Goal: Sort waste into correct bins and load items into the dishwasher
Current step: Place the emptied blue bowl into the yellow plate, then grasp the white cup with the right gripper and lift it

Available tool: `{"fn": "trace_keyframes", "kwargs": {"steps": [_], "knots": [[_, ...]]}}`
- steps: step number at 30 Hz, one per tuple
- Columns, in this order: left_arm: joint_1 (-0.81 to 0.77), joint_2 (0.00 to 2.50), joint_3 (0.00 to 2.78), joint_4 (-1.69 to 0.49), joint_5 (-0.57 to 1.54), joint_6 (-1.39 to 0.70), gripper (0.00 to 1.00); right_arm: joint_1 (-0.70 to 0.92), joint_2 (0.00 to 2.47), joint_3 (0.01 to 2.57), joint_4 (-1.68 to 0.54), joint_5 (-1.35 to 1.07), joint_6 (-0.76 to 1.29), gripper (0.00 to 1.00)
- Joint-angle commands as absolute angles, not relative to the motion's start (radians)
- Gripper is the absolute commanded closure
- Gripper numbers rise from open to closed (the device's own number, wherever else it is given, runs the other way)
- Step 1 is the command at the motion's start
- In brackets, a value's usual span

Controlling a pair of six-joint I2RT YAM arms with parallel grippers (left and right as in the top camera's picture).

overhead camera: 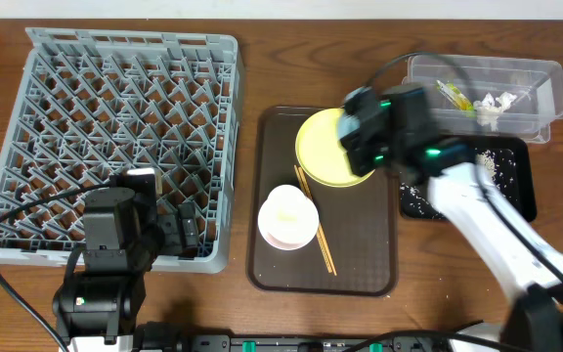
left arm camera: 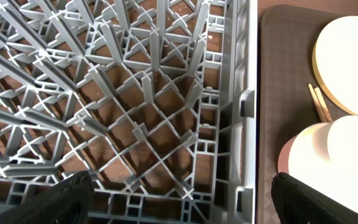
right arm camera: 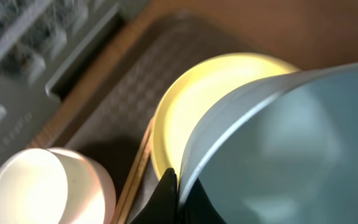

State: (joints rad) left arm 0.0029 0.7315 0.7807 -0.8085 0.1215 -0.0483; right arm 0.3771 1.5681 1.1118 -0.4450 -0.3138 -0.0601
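The pale blue bowl (right arm camera: 278, 143) fills the right wrist view, its rim pinched in the closed right gripper (right arm camera: 178, 188), above the yellow plate (right arm camera: 191, 106) on the brown tray (overhead camera: 360, 269). Chopsticks (overhead camera: 316, 233) and a pink bowl (overhead camera: 288, 217) lie beside the plate. The left gripper (left arm camera: 182, 190) hangs wide open over the grey dish rack (left arm camera: 135, 93), near its tray-side edge.

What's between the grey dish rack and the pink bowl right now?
Nothing loose. Overhead shows only a bare strip of wooden table and the brown tray's own left edge between the dish rack and pink bowl.
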Motion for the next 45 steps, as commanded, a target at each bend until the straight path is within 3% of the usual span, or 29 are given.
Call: {"fn": "trace_keyframes", "kwargs": {"steps": [1, 11, 16, 23, 36, 40, 45], "knots": [[0.001, 0.731, 0.795, -0.811, 0.123, -0.049, 0.07, 0.459, 1.674, 1.117, -0.432, -0.241, -0.088, 0.98], [0.001, 0.731, 0.795, -0.81, 0.123, -0.049, 0.07, 0.527, 1.798, 1.118, -0.419, -0.184, -0.062, 0.9], [0.001, 0.73, 0.795, -0.811, 0.123, -0.049, 0.07, 0.528, 1.736, 1.132, -0.455, -0.2, -0.037, 0.65], [0.001, 0.731, 0.795, -0.81, 0.123, -0.049, 0.07, 0.544, 1.583, 1.195, -0.52, -0.245, 0.038, 0.49], [0.001, 0.731, 0.795, -0.811, 0.124, -0.049, 0.07, 0.676, 1.717, 1.181, -0.646, -0.233, 0.257, 0.6], [0.001, 0.731, 0.795, -0.811, 0.124, -0.049, 0.07, 0.688, 1.782, 1.181, -0.648, -0.233, 0.304, 0.8], [0.001, 0.73, 0.795, -0.81, 0.124, -0.05, 0.07, 0.686, 1.794, 1.183, -0.649, -0.232, 0.322, 0.97]]}}
